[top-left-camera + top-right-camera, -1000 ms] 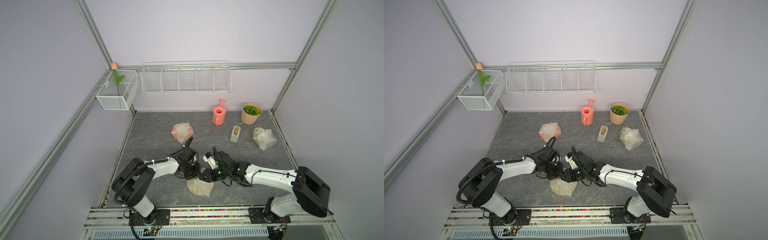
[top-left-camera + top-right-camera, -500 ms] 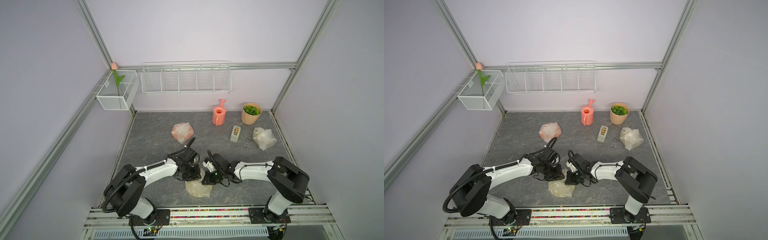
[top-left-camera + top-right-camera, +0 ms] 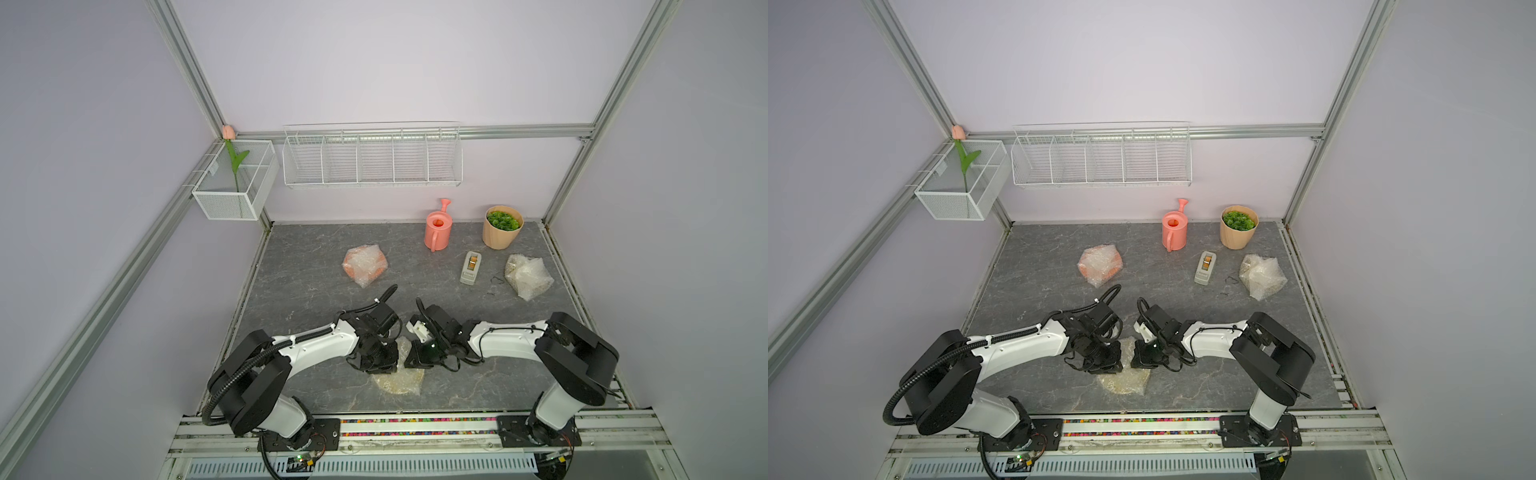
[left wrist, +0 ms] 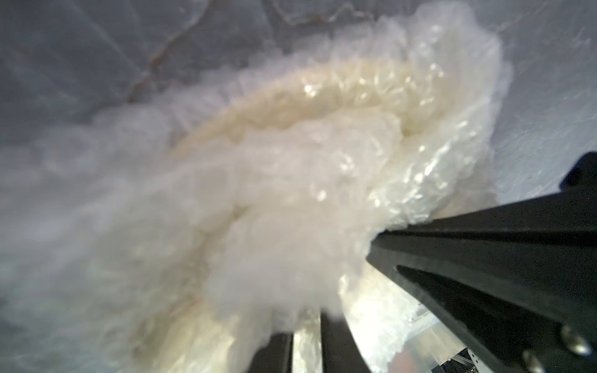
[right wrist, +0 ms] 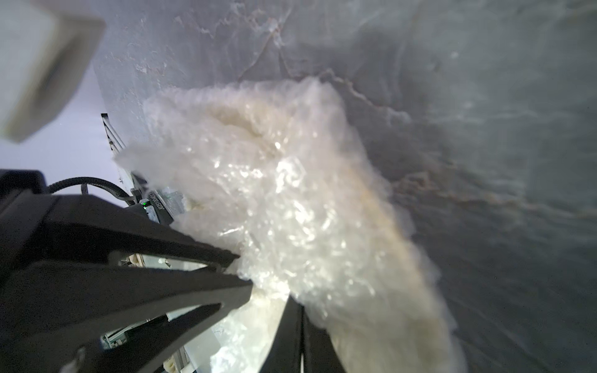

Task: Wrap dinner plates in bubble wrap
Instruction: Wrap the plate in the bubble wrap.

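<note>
At the front middle of the desk (image 3: 311, 291), the right gripper (image 3: 415, 360) is closed, seemingly pinching a fold of bubble wrap (image 5: 290, 210). The left gripper (image 3: 381, 366) sits just beside it on the same bundle; whether it clamps the wrap I cannot tell. Under the wrap lies a pale plate (image 4: 290, 106), mostly covered. I judge this the closing fold on the last of three plates; next, the loose flap needs pulling across and tucking down. Farther back lie two wrapped bundles, an orange plate (image 3: 364, 264) and a speckled bundle (image 3: 528, 276), then one tape dispenser (image 3: 471, 268), one watering can (image 3: 437, 230) and one plant pot (image 3: 501, 227).
</note>
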Action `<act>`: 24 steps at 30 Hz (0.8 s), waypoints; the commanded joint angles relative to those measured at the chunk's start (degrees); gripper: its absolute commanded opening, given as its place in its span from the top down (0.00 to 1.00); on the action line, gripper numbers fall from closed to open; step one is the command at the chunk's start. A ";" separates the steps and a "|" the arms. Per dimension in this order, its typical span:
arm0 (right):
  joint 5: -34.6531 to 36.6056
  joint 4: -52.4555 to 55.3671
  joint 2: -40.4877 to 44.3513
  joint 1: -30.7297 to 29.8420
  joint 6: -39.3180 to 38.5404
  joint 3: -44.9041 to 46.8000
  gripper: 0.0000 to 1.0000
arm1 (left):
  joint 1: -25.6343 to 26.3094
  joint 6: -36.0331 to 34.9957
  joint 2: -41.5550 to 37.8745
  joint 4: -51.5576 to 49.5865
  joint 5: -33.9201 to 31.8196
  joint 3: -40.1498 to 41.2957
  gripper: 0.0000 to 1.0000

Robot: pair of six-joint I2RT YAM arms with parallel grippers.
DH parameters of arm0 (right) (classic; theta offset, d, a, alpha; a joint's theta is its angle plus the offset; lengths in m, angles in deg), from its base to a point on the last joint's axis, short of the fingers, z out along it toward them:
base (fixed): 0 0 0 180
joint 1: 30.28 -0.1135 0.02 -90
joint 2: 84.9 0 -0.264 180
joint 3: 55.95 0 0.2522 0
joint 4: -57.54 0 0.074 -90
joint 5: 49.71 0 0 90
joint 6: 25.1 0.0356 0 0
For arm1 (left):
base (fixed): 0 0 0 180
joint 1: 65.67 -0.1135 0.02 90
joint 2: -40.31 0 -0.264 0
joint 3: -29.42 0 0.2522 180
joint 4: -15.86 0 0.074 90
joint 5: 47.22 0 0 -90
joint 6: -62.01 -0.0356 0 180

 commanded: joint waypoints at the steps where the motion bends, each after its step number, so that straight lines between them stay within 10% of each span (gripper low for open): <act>1: 3.17 5.63 -1.51 1.50 -1.52 -0.81 0.93 | 0.61 -1.13 -0.82 -3.78 0.20 2.52 0.77; 10: 0.83 6.76 1.76 2.02 -4.25 -3.17 0.92 | 0.56 0.78 4.40 -4.43 -7.28 5.18 0.93; 16: -0.31 14.46 9.45 3.64 -7.76 -6.34 0.71 | 0.62 3.04 5.69 -0.14 -7.04 7.08 1.00; 24: 2.69 25.90 17.97 17.99 -12.98 -11.30 0.64 | 0.62 8.79 8.68 10.60 -5.29 8.40 1.00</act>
